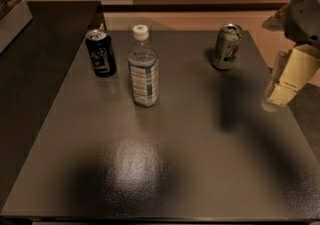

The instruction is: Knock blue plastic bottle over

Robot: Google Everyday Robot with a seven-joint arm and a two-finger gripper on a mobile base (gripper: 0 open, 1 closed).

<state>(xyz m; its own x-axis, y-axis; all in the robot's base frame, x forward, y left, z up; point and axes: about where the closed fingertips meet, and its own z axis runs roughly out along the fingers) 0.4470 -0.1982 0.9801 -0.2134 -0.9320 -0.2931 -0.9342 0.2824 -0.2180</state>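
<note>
The blue plastic bottle (pixel 144 69) stands upright on the dark grey table (pixel 165 159), left of centre toward the back. It is clear, with a white cap and a blue-and-white striped label. My gripper (pixel 276 100) is cream-coloured and hangs over the table's right edge, far to the right of the bottle and apart from it. It holds nothing that I can see.
A dark blue can (pixel 101 53) stands just left of the bottle. A pale green-white can (pixel 227 46) stands at the back right, between the bottle and my gripper. A dark counter (pixel 40 54) adjoins the table on the left.
</note>
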